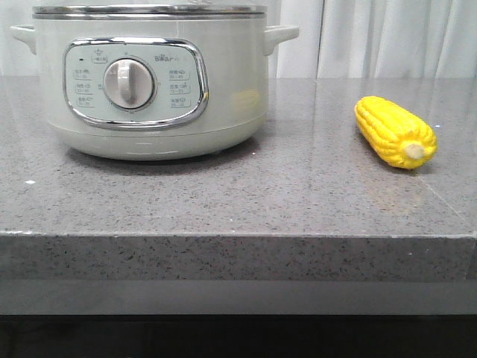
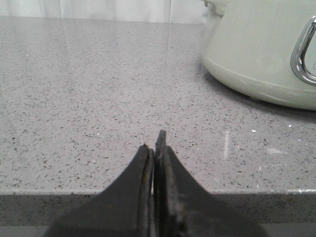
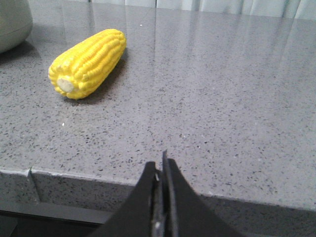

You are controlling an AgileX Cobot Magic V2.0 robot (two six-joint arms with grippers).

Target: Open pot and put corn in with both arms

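- Left gripper (image 2: 157, 143) and right gripper (image 3: 162, 165): both pressed together, empty, at the counter's (image 1: 223, 201) near edge.
- Corn (image 1: 395, 132): lying right, stub end nearest.
- Pot (image 1: 149, 78): far left, lid (image 1: 149, 10) on.

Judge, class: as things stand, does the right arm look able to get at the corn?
Probably yes. The corn lies alone on the bare counter, apart from the pot, with nothing between it and the right gripper. That gripper is shut and back at the counter's edge, so it must open first.
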